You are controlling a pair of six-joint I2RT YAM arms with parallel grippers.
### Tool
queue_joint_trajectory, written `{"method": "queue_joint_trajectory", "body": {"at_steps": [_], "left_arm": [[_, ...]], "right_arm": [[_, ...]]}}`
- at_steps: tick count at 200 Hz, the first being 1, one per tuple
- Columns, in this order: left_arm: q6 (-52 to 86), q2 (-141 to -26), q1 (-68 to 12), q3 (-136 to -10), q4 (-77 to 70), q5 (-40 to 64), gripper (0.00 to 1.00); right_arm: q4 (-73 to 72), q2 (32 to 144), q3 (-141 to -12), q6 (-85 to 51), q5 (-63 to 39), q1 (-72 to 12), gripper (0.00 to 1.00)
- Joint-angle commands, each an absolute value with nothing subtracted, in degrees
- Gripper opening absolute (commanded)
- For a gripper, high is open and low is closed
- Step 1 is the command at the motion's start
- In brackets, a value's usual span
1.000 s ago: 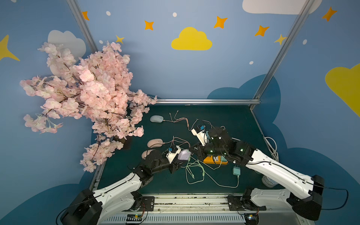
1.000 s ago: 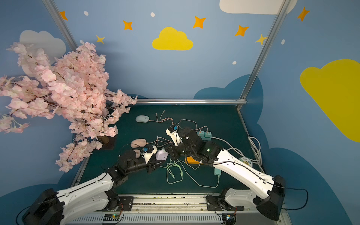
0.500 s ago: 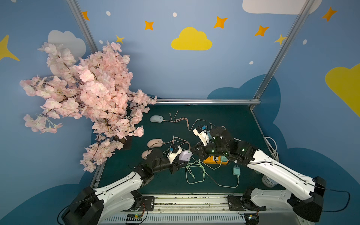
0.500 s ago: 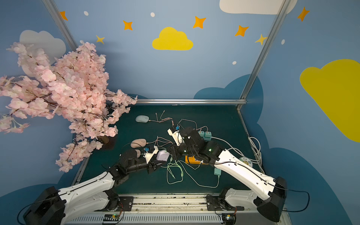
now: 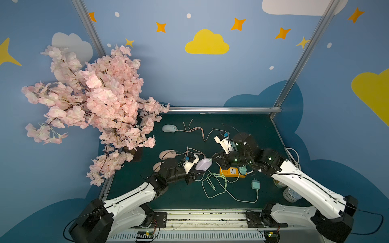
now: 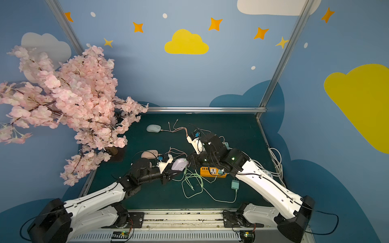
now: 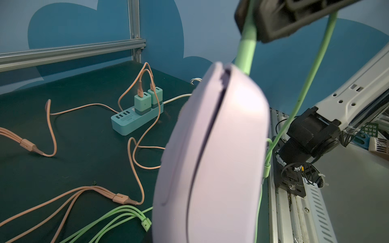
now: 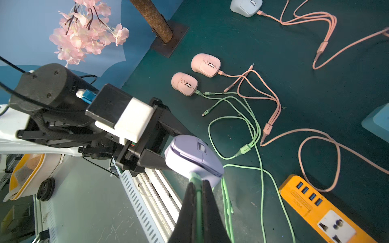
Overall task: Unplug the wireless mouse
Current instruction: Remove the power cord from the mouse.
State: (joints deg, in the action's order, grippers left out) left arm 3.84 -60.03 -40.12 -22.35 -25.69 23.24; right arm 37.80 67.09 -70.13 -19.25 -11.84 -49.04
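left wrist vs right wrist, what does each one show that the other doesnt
Only the left wrist view: two teal chargers standing in the teal power strip.
Only the right wrist view: two pink mice, a pale blue mouse, the orange power strip, and the left gripper holding the lilac mouse.
Both: the lilac mouse with the green plug in its front, its cable pinched by the shut right gripper.
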Motion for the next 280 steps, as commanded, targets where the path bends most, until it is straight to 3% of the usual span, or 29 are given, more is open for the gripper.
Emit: {"method": "queue_joint_trajectory", "body": {"at_steps": [1, 120, 154, 186, 212, 230, 247, 280], "left_arm": [[2.7, -60.0, -39.9, -22.2, -21.0, 22.3, 0.17], [2.9, -61.1, -39.9, -22.6, -21.3, 21.2, 0.16], [2.9, -61.3, -39.9, -22.6, -21.3, 21.2, 0.16], [2.8, -61.6, -40.0, -22.7, -21.4, 21.1, 0.16], [2.8, -62.2, -39.8, -23.1, -21.4, 21.3, 0.15], [2.9, -62.3, -39.8, -23.1, -21.4, 21.0, 0.16], [3.7, -61.8, -39.7, -23.2, -20.3, 16.9, 0.16], [8.9, -55.6, -39.0, -22.2, -14.7, -1.2, 0.18]], "right_arm": [[37.0, 65.3, -73.5, -17.8, -9.5, -47.1, 0.0], [34.3, 66.2, -76.8, -18.8, -19.3, -48.3, 0.0], [36.4, 65.7, -76.3, -18.7, -19.3, -43.7, 0.0], [37.3, 66.0, -78.9, -17.7, -17.9, -49.7, 0.0], [37.6, 66.1, -76.7, -18.7, -21.0, -43.5, 0.0], [37.0, 66.1, -76.9, -19.5, -23.2, -44.1, 0.0], [38.1, 66.4, -76.9, -18.9, -21.0, -44.9, 0.0], [38.1, 66.3, -71.7, -19.1, -20.9, -45.3, 0.0]]}}
